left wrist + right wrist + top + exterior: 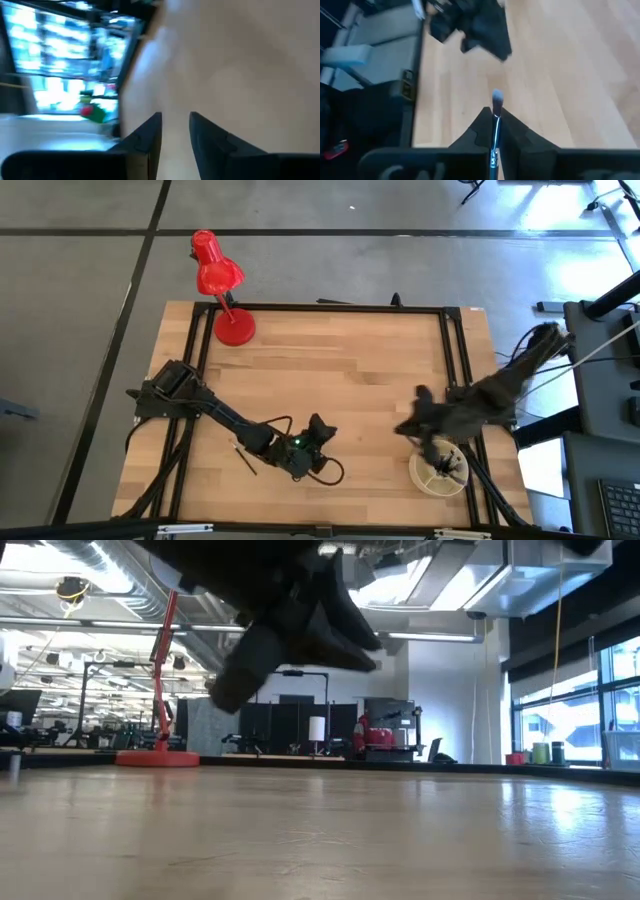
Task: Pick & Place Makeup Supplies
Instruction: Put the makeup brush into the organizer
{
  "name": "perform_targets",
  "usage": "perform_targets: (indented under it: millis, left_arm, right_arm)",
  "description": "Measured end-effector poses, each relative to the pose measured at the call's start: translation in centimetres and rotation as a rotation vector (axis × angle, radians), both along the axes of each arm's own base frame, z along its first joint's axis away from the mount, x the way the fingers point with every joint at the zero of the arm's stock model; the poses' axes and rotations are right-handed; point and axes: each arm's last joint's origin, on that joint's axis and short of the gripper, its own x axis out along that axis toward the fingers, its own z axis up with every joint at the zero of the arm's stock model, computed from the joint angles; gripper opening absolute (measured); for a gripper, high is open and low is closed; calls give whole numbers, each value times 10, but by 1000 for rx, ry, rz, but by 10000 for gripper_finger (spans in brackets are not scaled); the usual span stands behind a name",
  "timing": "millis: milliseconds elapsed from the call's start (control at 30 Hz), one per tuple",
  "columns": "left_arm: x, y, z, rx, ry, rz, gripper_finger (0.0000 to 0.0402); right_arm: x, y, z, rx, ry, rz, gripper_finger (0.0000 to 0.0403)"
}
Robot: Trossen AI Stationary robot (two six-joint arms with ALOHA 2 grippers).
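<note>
Right gripper (495, 131) is pinched on a makeup brush (495, 125), fingers pressed against the slim handle, pale bristle tip poking out past the fingertips. In the high view the right gripper (418, 423) sits over the right half of the wooden table (330, 360), just beside the round cream holder (438, 470) near the front right corner. The holder already has a few dark brushes in it, exact count too small to tell.

Left gripper (175, 131) has fingers spread with a gap between them, nothing held. High view puts the left gripper (318, 430) low over the front centre of the table. One loose brush (243, 458) lies on the wood by the left arm's forearm, well apart from the holder. Red desk lamp (220, 285) stands at the back left corner, out of the way.

Judgement: the right arm looks to be mid-carry toward the holder.

Risks from here:
- brush is thin and gripped along a short stretch, so it could swivel or slip if the arm swings fast
- the brush could catch the holder rim or the brushes already inside, knock them askew or tip the holder
- releasing off-centre or too high could drop the brush onto the table and let it roll
- the two grippers are fairly near each other at the table's front, a wide sweep by either could clip the other
</note>
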Motion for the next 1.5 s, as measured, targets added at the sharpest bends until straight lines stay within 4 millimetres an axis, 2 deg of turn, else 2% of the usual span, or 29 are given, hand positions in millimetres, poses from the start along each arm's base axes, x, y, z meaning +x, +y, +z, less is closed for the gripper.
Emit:
perform_targets:
  millis: [100,200,300,433,533,667,867,1033,1200,1500]
  left_arm:
    - [-1,0,-4,-94,14,-16,87]
    - [-4,1,-7,-124,32,19,77]
    - [-8,2,-11,-159,44,68,68]
    - [-18,0,-19,-186,107,105,59]
    - [-28,-1,-18,-171,141,149,57]
    - [-38,1,2,-204,51,233,60]
    - [-53,10,49,-393,-169,348,71]
    - [-72,19,76,-543,-129,344,79]
    - [-91,27,81,-653,-9,402,77]
    - [-96,29,72,-664,67,457,75]
  right_arm:
    - [-29,7,17,-15,-75,25,13]
    - [-49,17,15,-54,-116,61,13]
    - [-64,29,-6,-109,-80,93,13]
    - [-78,41,-34,-92,-24,109,13]
    - [-85,46,-43,-46,-5,109,13]
    - [-91,52,-51,-35,12,132,25]
    - [-97,59,-53,-33,13,168,98]
    - [-100,63,-56,-31,27,179,145]
    - [-98,62,-50,-66,-42,159,154]
    - [-92,61,-16,-258,-284,103,151]
